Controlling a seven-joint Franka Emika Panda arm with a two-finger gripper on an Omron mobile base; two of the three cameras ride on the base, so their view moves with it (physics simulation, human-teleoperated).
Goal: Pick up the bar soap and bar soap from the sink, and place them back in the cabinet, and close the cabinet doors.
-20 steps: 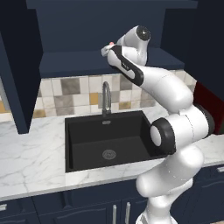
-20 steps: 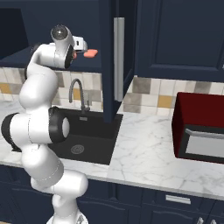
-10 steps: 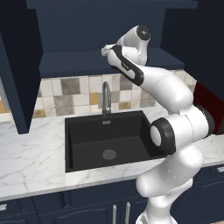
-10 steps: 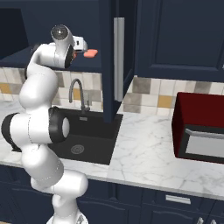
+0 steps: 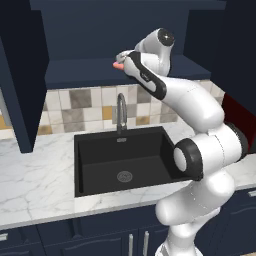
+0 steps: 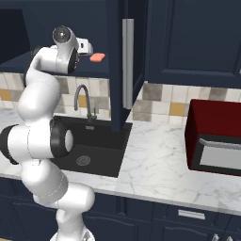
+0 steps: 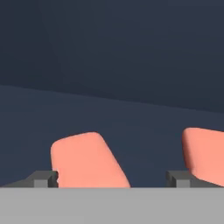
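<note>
While the hand (image 7: 111, 178) gapes, both bar soaps (image 7: 87, 159) lie on the cabinet shelf (image 7: 131, 127)

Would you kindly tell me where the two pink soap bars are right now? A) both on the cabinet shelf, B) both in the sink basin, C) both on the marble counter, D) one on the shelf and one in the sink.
A: the hand view shows one soap bar and the other soap bar lying on the navy cabinet shelf, and the sink holds no bar.
</note>
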